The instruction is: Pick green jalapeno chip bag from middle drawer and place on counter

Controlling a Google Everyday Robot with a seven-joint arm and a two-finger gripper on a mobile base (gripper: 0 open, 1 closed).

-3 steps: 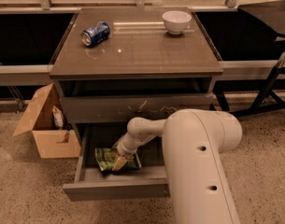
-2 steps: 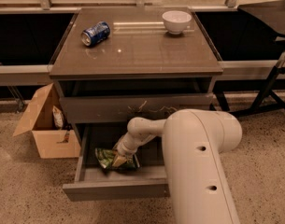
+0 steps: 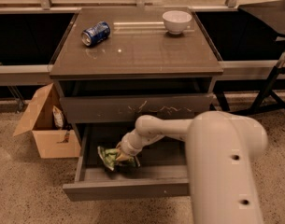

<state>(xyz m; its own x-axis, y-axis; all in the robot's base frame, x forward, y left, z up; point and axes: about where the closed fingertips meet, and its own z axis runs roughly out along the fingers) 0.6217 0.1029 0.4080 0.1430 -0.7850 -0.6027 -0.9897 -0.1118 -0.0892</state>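
The green jalapeno chip bag (image 3: 106, 155) lies left of centre in the open middle drawer (image 3: 128, 189), with the gripper (image 3: 122, 157) down on it; it has just closed. It should pinch firmly, then lift outward, clear of the scratched drawer front (image 3: 137, 108).

One end effector (image 3: 119, 157), down inside the open drawer. One green chip bag (image 3: 106, 156), right against it. Two drawers: one open middle drawer (image 3: 128, 188) around it, and one shut scratched drawer front (image 3: 137, 108) just above it. One table (image 3: 137, 55) higher still, carrying one blue soda can (image 3: 95, 33) up and left of it and one white bowl (image 3: 176, 21) up and right. One cardboard box (image 3: 48, 134) well to its left.
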